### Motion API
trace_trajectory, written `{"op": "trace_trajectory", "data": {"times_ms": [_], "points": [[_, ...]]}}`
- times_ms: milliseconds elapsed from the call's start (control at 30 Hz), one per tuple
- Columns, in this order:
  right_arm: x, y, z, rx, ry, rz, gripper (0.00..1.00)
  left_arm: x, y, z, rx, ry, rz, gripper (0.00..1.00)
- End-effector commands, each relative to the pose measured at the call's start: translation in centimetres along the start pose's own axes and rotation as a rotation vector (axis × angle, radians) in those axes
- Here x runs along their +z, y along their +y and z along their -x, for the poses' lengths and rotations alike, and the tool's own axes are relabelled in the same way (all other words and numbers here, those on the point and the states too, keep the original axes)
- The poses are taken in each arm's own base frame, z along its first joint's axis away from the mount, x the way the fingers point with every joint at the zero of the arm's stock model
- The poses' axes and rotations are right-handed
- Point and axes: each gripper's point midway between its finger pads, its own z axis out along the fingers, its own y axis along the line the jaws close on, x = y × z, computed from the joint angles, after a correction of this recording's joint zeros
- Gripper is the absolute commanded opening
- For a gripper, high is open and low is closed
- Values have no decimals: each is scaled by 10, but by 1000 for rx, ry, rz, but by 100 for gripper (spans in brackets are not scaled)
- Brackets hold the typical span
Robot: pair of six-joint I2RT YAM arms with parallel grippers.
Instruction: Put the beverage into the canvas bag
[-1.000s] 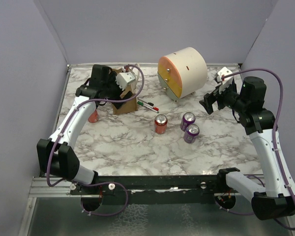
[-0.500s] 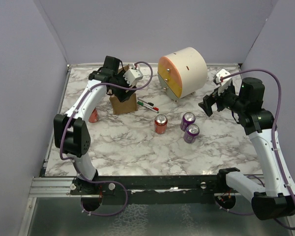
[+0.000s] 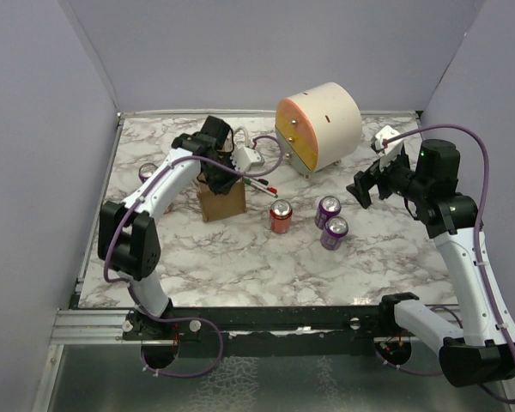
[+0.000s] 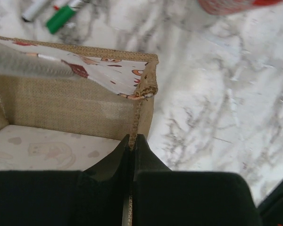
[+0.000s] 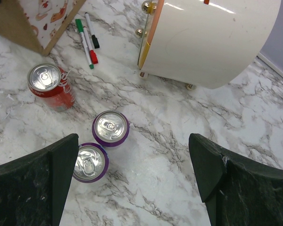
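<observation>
Top view, read left to right; every place is referred to the canvas bag [image 3: 223,199].

- Left of the bag we note two cans [image 3: 147,171], partly hidden behind the left arm. One is purple, the other red.
- The bag stands upright on the marble bench [image 3: 240,262] with its mouth open. The left wrist view shows a printed lining inside.
- The left claw [image 4: 131,147] is squeezed nearly closed on the bag's wall at a seam, with the burlap pinched between its two fingers.
- Just right of the bag, near its far corner, a few markers [image 3: 257,184] lie flat.
- Further right of the bag a red can [image 3: 280,216] stands upright, apart from it.
- Beyond that we see a purple can [image 3: 328,209] and a second purple can [image 3: 335,233], both upright and close together.
- Every can we see stands on the bench, outside the bag.
- Behind and to the right of the bag sits the cream-and-orange drum [image 3: 318,127].
- Farthest right of the bag, the right claw [image 3: 362,185] hangs above the bench with its fingers spread wide, holding nothing.
</observation>
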Motion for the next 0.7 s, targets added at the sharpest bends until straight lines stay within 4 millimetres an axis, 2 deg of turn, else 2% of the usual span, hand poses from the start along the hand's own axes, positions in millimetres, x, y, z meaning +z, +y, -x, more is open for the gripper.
{"op": "trace_trajectory", "data": {"times_ms": [0,133,300,433,667], "points": [[-1,6,-7,-15,14,19,99,-27,-57,-11,-1,17,-17,0],[0,9,-8,-19,9,38,99,-30,-98,-28,-12,24,-55,0],[5,19,-6,-26,-9,105,99,-24,-145,-38,52,6,-117,0],[10,31,-7,-22,-13,192,99,-15,-161,-39,128,9,-144,0],[19,45,-13,-29,-15,297,99,-14,-175,-21,228,-25,-173,0]]}}
